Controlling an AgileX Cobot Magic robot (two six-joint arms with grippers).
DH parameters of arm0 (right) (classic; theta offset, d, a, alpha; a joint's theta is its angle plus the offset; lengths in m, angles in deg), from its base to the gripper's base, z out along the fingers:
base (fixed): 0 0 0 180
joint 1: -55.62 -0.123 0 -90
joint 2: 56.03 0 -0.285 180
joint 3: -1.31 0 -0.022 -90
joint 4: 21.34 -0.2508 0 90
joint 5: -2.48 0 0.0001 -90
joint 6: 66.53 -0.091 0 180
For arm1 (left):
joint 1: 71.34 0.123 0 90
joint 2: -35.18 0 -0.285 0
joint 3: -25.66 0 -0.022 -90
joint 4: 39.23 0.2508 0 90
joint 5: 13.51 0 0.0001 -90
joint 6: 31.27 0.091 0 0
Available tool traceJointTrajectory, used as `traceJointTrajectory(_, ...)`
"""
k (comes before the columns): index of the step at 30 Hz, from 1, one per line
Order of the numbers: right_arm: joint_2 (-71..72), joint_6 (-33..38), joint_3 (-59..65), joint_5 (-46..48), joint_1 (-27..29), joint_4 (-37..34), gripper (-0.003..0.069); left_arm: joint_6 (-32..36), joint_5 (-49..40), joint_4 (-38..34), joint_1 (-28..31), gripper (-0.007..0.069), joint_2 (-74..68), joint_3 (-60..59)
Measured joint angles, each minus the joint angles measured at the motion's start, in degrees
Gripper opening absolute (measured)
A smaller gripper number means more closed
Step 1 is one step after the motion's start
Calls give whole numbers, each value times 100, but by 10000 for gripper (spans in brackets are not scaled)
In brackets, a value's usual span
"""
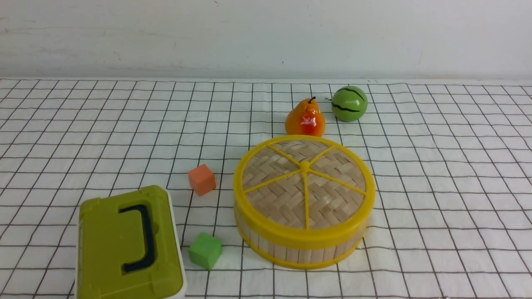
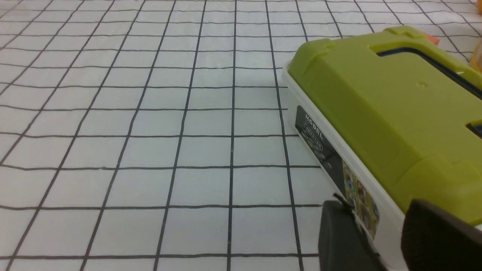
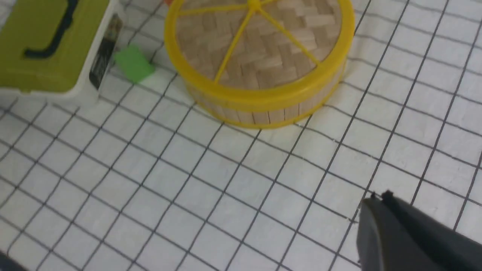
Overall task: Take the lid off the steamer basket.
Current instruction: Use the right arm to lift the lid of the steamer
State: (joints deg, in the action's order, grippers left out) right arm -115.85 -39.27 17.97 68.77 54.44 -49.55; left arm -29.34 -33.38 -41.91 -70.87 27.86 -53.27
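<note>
The lid, a woven bamboo disc with a yellow rim and yellow spokes, sits flat on the steamer basket right of the table's middle. No arm shows in the front view. In the right wrist view the lid and the steamer basket lie ahead of my right gripper, which is shut and empty above the checked cloth, well apart from them. My left gripper is open, with nothing between its fingers, beside the olive-green box.
An olive-green box with a dark handle stands at the front left, close to my left gripper. An orange cube and a green cube lie left of the basket. A pear and a small watermelon sit behind it.
</note>
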Motion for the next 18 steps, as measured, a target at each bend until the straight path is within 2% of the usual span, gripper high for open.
traceJointTrajectory(1,-59,5,-105,37,-34,55,-20,0,0,0,0,239,0,0)
traceJointTrajectory(2,-580,2,-516,319,-375,313,-19,0,0,0,0,239,0,0)
traceJointTrajectory(6,-1421,-145,-1248,506,-970,878,-19,0,0,0,0,239,0,0)
traceJointTrajectory(8,-2114,-505,-1856,520,-1462,1407,-18,0,0,0,0,239,0,0)
traceJointTrajectory(9,-2165,-528,-1895,520,-1499,1443,-18,0,0,0,0,239,0,0)
traceJointTrajectory(10,-2607,-653,-2193,520,-1826,1700,-15,0,0,0,0,239,0,0)
traceJointTrajectory(16,-3770,-922,-3063,520,-2462,2033,3,0,0,0,0,239,0,0)
traceJointTrajectory(18,-4359,-1094,-3543,520,-2525,1983,56,0,0,0,0,239,0,0)
